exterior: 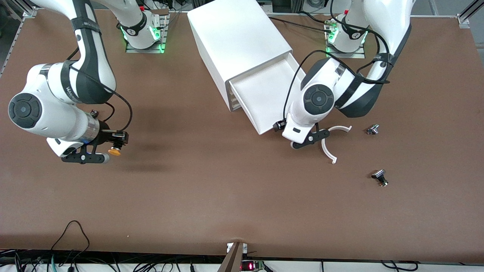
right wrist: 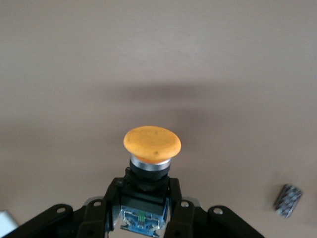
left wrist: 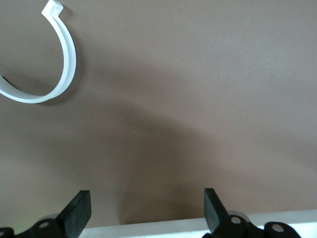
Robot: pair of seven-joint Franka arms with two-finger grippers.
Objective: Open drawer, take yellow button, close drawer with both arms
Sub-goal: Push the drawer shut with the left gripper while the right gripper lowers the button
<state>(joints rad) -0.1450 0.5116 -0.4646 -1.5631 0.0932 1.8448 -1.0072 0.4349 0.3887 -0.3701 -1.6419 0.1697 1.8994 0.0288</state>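
The white cabinet [exterior: 234, 41] stands at the robots' side of the table, with its top drawer [exterior: 264, 90] pulled out and its tray bare. My left gripper [exterior: 311, 139] is open and empty, high over the table just past the drawer's front corner. In the left wrist view its fingers [left wrist: 79, 210] are wide apart [left wrist: 146, 208], with the drawer's white front edge [left wrist: 163, 229] between them. My right gripper [exterior: 116, 142] hangs over bare table toward the right arm's end, shut [right wrist: 143, 198] on the black-and-blue body of the button [right wrist: 152, 144]. The button's orange cap [exterior: 114, 152] shows.
A white curved clip [exterior: 331, 145] lies beside the left gripper and shows in the left wrist view [left wrist: 59, 64]. Two small black-and-silver parts [exterior: 373, 129] [exterior: 380, 176] lie toward the left arm's end. A small textured part [right wrist: 288, 200] lies on the table near the right gripper.
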